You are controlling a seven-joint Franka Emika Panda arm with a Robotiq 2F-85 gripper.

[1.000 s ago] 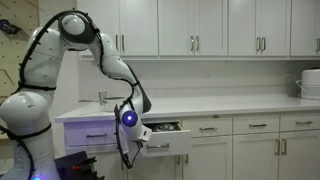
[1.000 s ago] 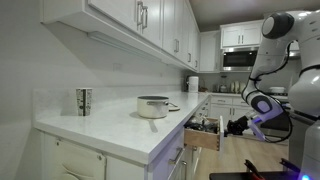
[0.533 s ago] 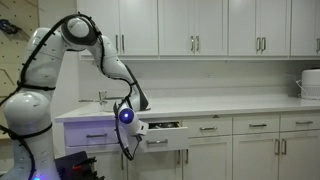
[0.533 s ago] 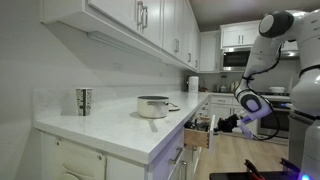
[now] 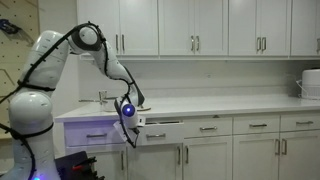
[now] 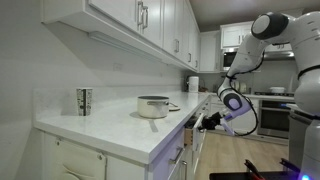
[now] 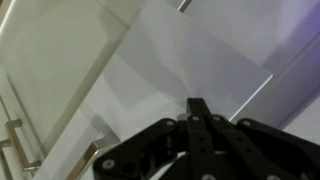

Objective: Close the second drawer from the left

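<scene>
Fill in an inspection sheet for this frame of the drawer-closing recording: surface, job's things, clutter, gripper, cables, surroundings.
Surface: white counter, running the whole length of the wall.
Job's things: drawer, second from the left, still sticking out from its neighbours; contents partly visible.
Clutter: patterned cup and pot on the counter; white appliance at the far end; faucet.
Gripper: gripper has its fingers together and holds nothing; it is close up to the drawer front, contact cannot be confirmed.
Cables: black cable running along the arm.
Surroundings: white wall cabinets, microwave; no people seen.
</scene>
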